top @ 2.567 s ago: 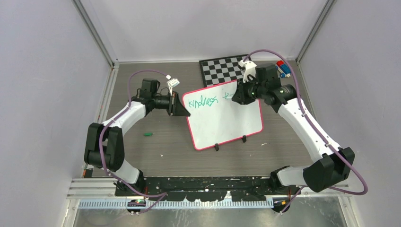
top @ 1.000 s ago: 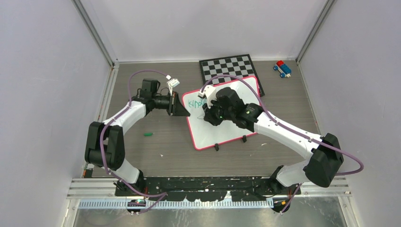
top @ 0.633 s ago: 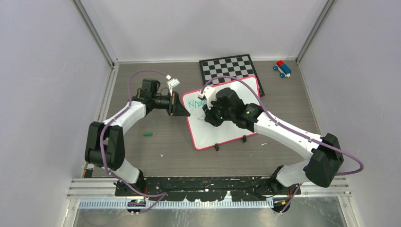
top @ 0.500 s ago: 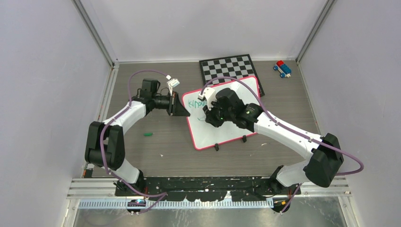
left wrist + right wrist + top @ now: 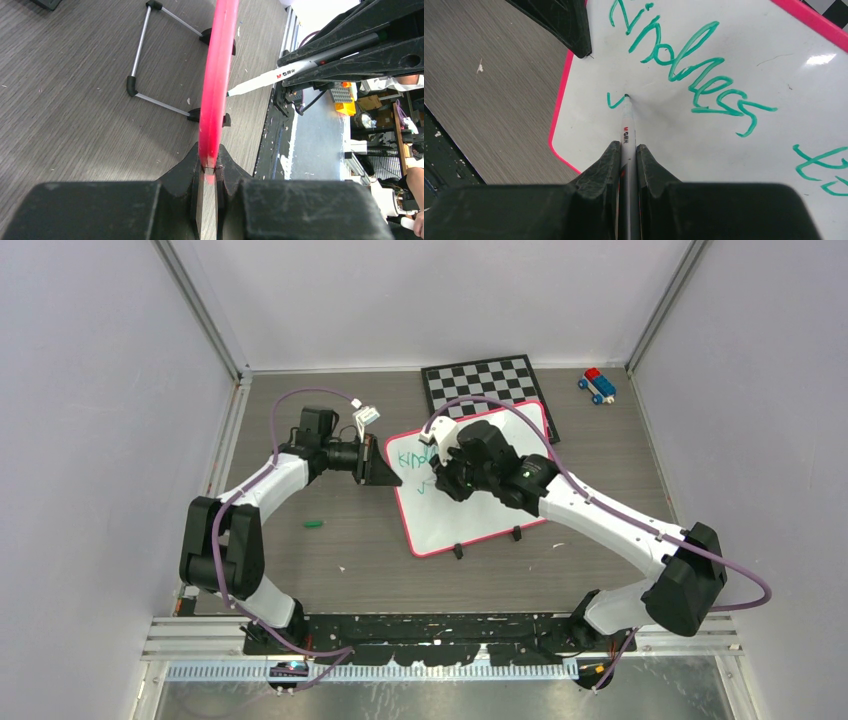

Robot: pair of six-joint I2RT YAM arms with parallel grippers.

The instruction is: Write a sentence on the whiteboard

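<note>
Tabletop (image 5: 330, 570): carries whiteboard (image 5: 480, 520), propped centre. Left jaws: clamped on its left frame edge. Right jaws: closed around marker (image 5: 626, 120), long axis pointing away, tip touching board beneath sentence (image 5: 696, 80), at second line's opening stroke.

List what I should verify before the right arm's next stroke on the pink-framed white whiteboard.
1. Left gripper shut on the edge of the glossy white, pink-red-framed whiteboard: ok.
2. Right gripper shut on the white marker pen: ok.
3. Marker tip touching the board surface: ok.
4. Green handwritten sentence, "kindness" legible, second line barely begun: ok.
5. Blank board beneath the first line for more words: ok.
6. Small black feet firmly on the grey wooden table: cannot tell.
</note>
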